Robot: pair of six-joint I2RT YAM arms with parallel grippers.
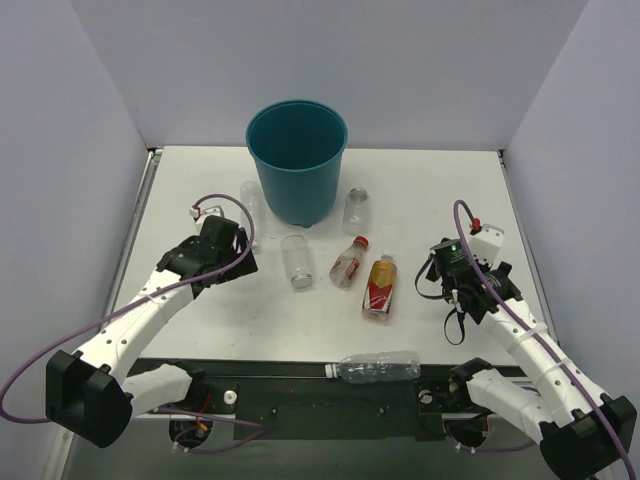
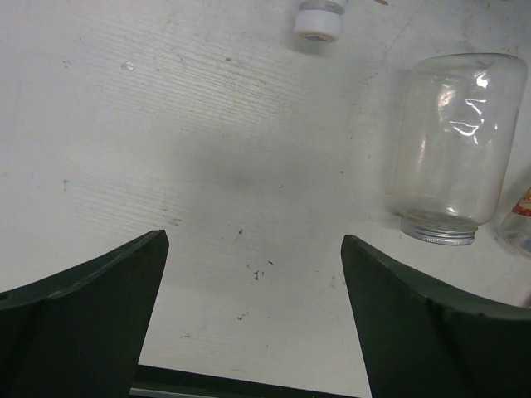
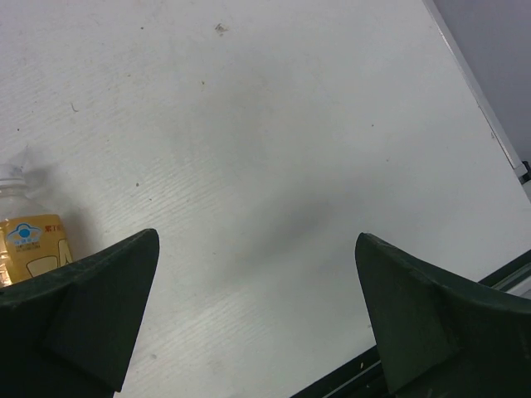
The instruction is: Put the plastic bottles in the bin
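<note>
The teal bin (image 1: 297, 160) stands at the back centre. Clear bottles lie left of it (image 1: 250, 200), right of it (image 1: 356, 208) and in front of it (image 1: 296, 260). A red-capped bottle (image 1: 349, 262) and an orange-yellow bottle (image 1: 381, 285) lie mid-table. A longer clear bottle (image 1: 378, 367) lies at the front edge. My left gripper (image 1: 236, 252) is open and empty over bare table (image 2: 255, 240), with a clear bottle (image 2: 452, 153) to its right. My right gripper (image 1: 447, 273) is open and empty (image 3: 257, 239), with the orange-yellow bottle (image 3: 29, 240) to its left.
White walls enclose the table on the left, back and right. The table's right edge (image 3: 489, 108) and the black front rail (image 1: 300, 385) are close to the arms. A white bottle cap (image 2: 319, 21) shows at the top of the left wrist view.
</note>
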